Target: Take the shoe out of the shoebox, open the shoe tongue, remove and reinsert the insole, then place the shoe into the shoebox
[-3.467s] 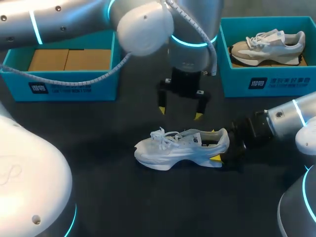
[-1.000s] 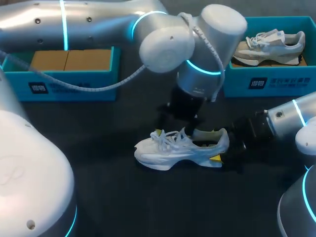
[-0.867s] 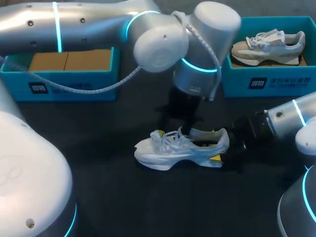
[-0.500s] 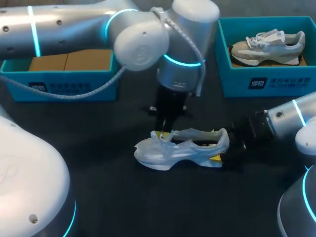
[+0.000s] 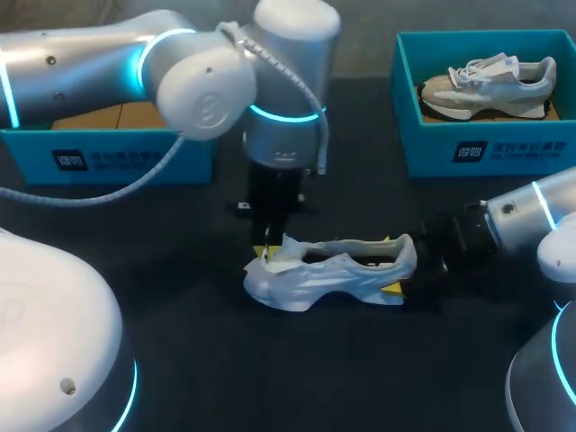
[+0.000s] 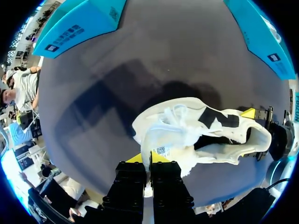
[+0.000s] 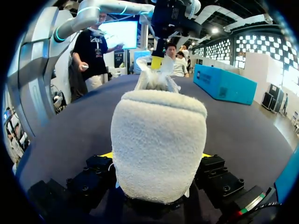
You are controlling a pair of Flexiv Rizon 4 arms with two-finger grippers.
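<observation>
Left shoebox [image 5: 126, 155]: teal, with brown cardboard inside; it sits on the tabletop [image 5: 198, 346] beyond the left hand and out to its left.
Left hand [image 5: 266, 250] [image 6: 150, 161]: points straight down over the front of the shoe, its fingers pressed together on the tongue.
Tongue [image 5: 286, 248] [image 6: 163, 151]: white with a small printed label; it is bent forward out of the shoe's opening toward the toe, pinched between the left hand's yellow tips.
Shoe [image 5: 333, 270] [image 6: 187, 135] [image 7: 159, 140]: a white trainer with a thick sculpted sole, bunched white laces, dark lining in the opening and a fleecy heel. It stands on its sole on the tabletop, toe end under the left hand, heel in the right hand.
Right hand [image 5: 396, 265] [image 7: 156, 156]: slanting down toward the tabletop and clamped on the heel, one yellow tip on each side.
Right shoebox [image 5: 486, 151]: teal, beyond the right hand; a second shoe [image 5: 486, 83], beige and white, lies in it.
</observation>
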